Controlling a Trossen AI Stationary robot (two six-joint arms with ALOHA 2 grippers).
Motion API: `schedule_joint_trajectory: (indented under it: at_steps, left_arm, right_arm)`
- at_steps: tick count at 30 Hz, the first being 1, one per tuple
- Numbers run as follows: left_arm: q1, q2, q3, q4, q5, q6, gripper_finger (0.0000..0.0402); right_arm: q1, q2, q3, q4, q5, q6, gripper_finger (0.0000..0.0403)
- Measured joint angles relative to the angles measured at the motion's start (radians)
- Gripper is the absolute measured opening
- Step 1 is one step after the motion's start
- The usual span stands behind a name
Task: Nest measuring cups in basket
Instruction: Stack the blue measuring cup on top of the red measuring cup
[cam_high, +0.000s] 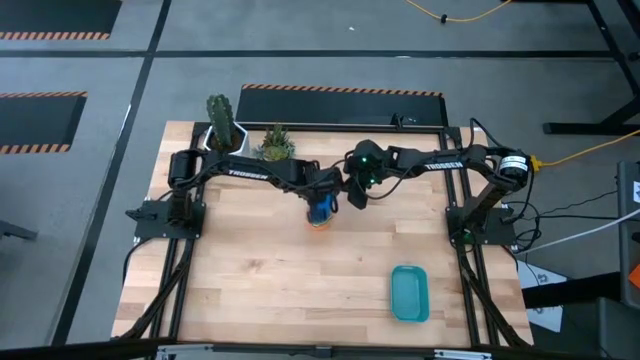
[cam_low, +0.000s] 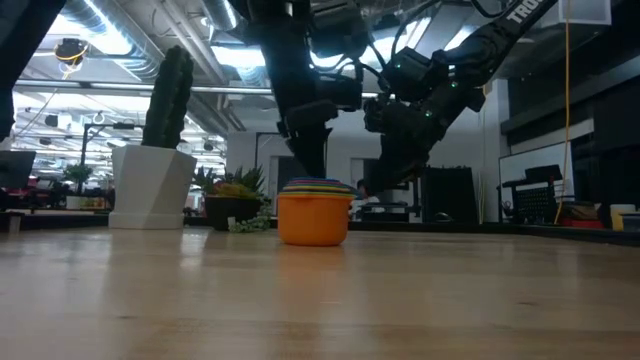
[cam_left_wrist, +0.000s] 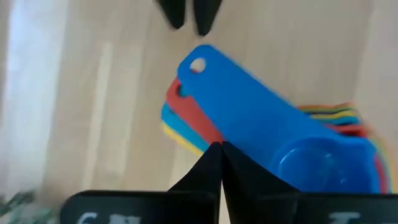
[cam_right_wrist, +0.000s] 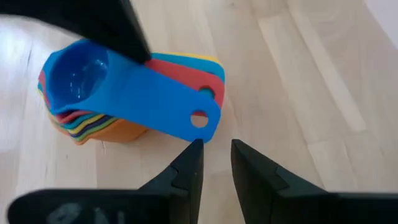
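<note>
Left wrist view, measuring cups seemingly below left gripper

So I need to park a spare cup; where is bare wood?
Bare: the near-left wood, left of the teal basket. Crowded: mid-table, where both claws, left and right, hang over the nested measuring cups, and the cactus pot at the far edge.

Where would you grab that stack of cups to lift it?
Probably by the fanned handles, from above. They jut flat off one side of the cup stack, thin enough to pinch together, while the round orange bowl looks too wide for a hand.
</note>
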Motion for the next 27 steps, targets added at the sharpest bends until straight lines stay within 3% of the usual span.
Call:
schedule_joint_trajectory:
  at_steps: [7, 16, 27]
  left_arm:
    - [0.003, -0.012, 0.0, -0.042, -0.118, -0.011, 0.0004]
    - [0.049, -0.011, 0.0, -0.147, -0.06, -0.065, 0.0002]
    - [0.079, 0.037, -0.001, -0.089, -0.002, -0.067, 0.0004]
  right_arm:
    - [0.0, 0.0, 0.0, -0.005, -0.004, -0.021, 0.0086]
    - [0.027, -0.017, 0.0, -0.127, -0.099, -0.049, 0.0086]
    - [0.112, -0.329, 0.0, -0.461, 0.172, -0.064, 0.0086]
